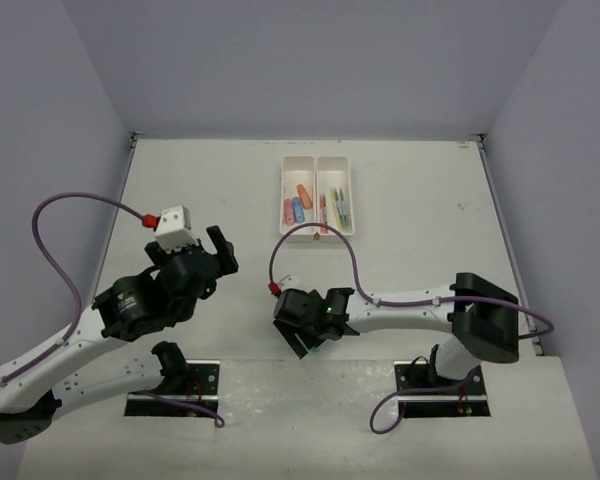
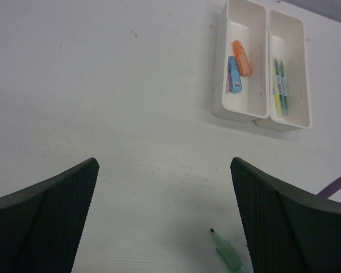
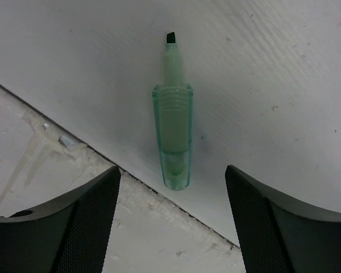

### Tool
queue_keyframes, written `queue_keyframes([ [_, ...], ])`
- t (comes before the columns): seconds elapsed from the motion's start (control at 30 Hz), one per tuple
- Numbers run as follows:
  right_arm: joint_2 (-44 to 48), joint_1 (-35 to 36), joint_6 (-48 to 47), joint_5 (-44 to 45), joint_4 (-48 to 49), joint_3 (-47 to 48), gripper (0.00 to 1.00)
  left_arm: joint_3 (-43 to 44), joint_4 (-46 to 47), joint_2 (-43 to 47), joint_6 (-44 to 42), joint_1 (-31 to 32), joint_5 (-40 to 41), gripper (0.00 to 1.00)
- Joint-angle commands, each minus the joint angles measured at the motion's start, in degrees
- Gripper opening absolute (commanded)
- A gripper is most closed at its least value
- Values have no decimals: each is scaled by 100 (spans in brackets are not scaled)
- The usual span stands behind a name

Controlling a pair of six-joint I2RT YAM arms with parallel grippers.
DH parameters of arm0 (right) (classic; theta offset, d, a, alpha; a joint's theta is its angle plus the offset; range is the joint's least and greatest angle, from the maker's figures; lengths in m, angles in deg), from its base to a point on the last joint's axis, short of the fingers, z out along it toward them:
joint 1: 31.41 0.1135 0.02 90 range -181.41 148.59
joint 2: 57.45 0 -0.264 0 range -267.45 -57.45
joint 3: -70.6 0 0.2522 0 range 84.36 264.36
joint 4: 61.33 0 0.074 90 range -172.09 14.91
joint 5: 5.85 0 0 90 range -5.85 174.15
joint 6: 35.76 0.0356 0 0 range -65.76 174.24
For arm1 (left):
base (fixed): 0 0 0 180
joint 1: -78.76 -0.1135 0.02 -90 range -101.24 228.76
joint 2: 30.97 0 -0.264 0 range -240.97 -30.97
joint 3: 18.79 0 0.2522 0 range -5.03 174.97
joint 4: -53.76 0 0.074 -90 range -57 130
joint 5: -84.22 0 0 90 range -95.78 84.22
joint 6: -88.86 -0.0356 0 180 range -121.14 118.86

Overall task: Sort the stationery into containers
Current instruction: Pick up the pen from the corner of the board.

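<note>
Jaws of the left pincer (image 2: 163,165) are standing fully apart and gripping nothing, and it is hanging over the white tabletop (image 2: 102,85). Nearer the front edge than it and to its right, a translucent green plastic highlighter with its cap off (image 2: 227,254) is lying flat on the table.

Over that highlighter the right pincer (image 3: 171,170) is hovering. Its jaws are also apart, with clear gaps on both sides and nothing in its grasp. The highlighter's blunt end is sitting midway between the two fingers. Its long axis is running straight ahead of the pincer, dark chisel tip pointing away, so the fingers are facing its sides across the narrow width. The right arm is plainly the nearer one, and a straight descent and squeeze is probably all the pickup is asking for.

Well ahead of both pincers, the white rectangular plastic tray of two long compartments (image 1: 300,170) is holding chunky orange, blue and pink pieces (image 2: 238,65) in its left bay and thin pens (image 2: 279,85) in its right. The highlighter is probably belonging with the chunky pieces.
</note>
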Motion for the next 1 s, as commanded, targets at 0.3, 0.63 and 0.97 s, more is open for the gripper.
queue_keyframes([
  [0.3,-867,21,251,413,344,195,6,-376,497,-58,-98,-26,-141,100],
  [0.63,1374,-118,342,1469,636,-612,0,-1106,2245,71,328,-26,-1036,100],
  [0.97,4232,-298,52,1477,1810,-1378,0,-2388,7505,-38,-784,-23,-4105,94],
])
